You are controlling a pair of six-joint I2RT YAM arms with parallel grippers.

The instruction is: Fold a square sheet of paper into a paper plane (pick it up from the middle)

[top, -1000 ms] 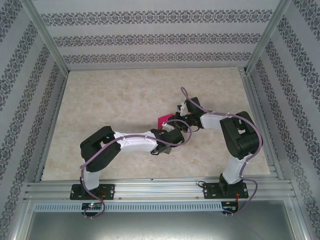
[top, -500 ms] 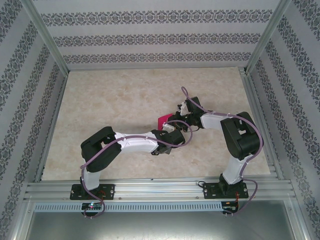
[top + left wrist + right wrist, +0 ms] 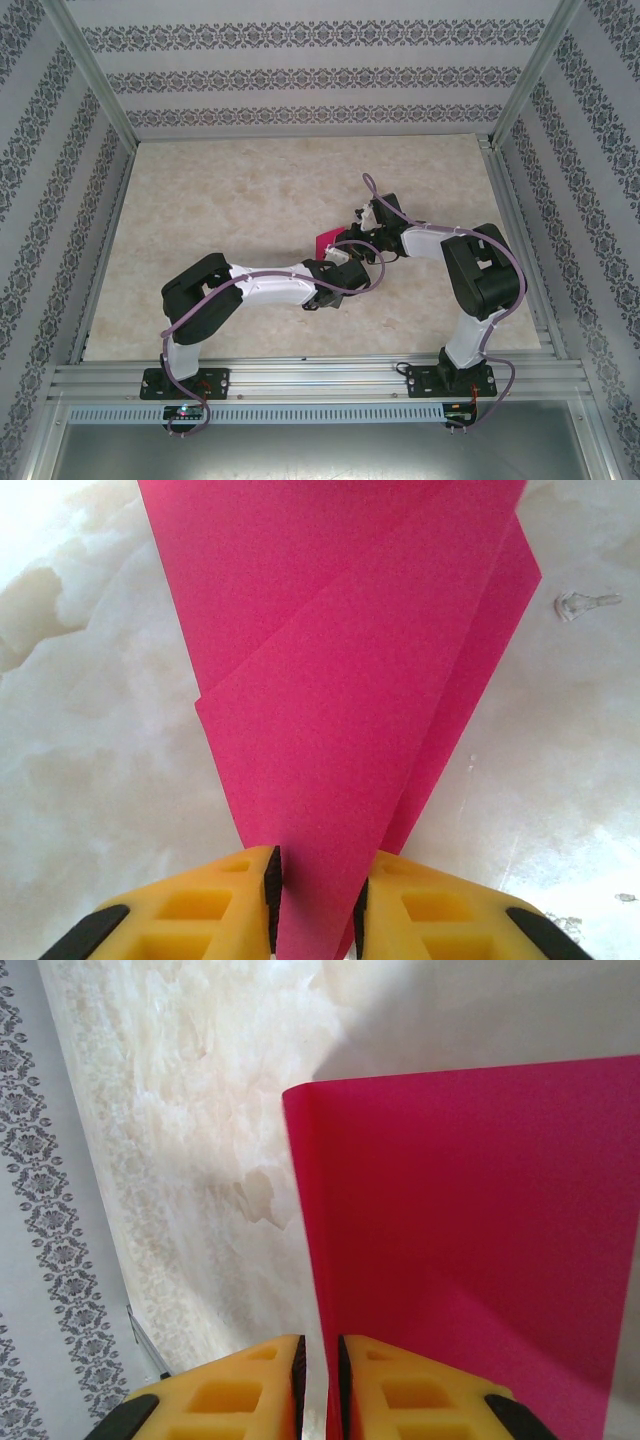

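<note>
The magenta-pink sheet of paper (image 3: 327,243) is folded into a tapering dart shape and is held up off the table between both arms. In the left wrist view the paper (image 3: 350,680) narrows toward my left gripper (image 3: 317,865), and its pointed end fills the gap between the black pads. My left gripper (image 3: 347,260) reaches it from the near left. The right gripper (image 3: 321,1345) is pinched on a thin edge of the paper (image 3: 470,1220), which stands as a broad flat panel beyond the yellow fingers. From the right side, the right gripper (image 3: 362,238) meets the paper.
The marbled beige tabletop (image 3: 220,190) spreads widely to the left and back. Aluminium frame rails (image 3: 300,378) run along the near edge, and patterned walls close in three sides. A small clear scrap (image 3: 583,604) lies on the table.
The left gripper's jaws have closed in on the paper's pointed end. Both arms and the paper have barely shifted.
</note>
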